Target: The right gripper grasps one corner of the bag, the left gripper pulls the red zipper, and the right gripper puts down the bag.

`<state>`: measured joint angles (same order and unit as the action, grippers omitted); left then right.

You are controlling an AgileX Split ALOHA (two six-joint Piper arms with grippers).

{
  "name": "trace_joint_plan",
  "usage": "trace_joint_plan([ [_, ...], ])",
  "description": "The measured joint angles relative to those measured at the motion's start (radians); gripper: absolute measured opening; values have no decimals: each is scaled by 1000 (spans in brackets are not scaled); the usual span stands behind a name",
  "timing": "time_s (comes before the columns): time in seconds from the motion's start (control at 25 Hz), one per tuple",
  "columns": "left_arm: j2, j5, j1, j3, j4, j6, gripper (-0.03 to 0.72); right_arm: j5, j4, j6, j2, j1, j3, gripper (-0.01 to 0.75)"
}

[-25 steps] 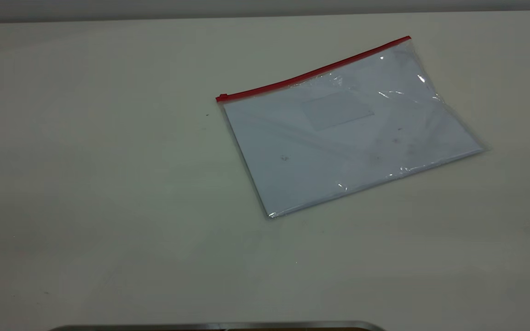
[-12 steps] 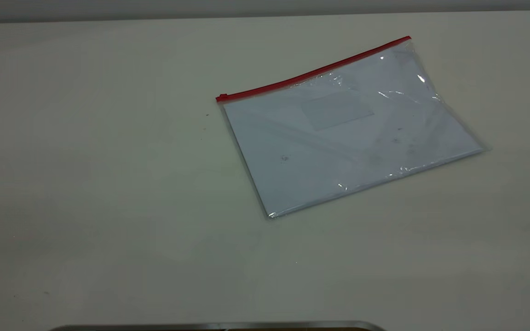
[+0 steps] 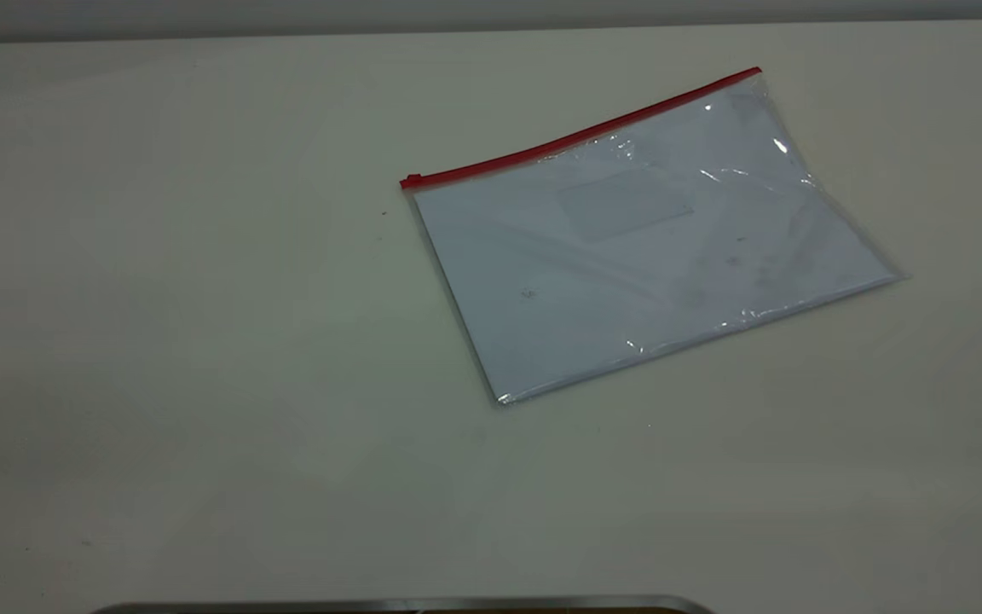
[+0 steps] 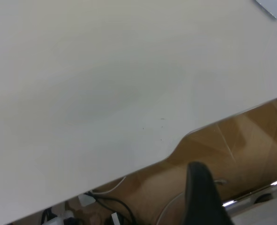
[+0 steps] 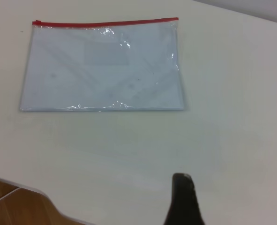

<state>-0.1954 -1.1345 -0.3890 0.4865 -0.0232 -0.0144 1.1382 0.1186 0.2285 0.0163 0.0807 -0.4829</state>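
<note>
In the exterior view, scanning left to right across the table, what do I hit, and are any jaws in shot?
Bare table → slider tab → red zipper along the bag → bare table again. No arm appears in that view.

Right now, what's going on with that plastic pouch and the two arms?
Bag flat on the table, untouched. Red zipper along its far edge, slider at the left end. Both grippers back near the table edge. Nothing in the way.
</note>
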Motion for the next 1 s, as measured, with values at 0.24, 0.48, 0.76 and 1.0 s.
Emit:
trace_joint_plan([
  [0.24, 0, 1, 0, 0, 0, 0, 501, 0, 0, 0, 0, 0, 0, 592],
  [0.48, 16, 1, 14, 0, 2, 0, 501, 0, 0, 0, 0, 0, 0, 592],
  [0.76, 90, 1, 293, 0, 4, 0, 501, 0, 0, 0, 0, 0, 0, 592],
  [1.0, 159, 0, 384, 0, 4, 0, 501, 0, 0, 0, 0, 0, 0, 592],
])
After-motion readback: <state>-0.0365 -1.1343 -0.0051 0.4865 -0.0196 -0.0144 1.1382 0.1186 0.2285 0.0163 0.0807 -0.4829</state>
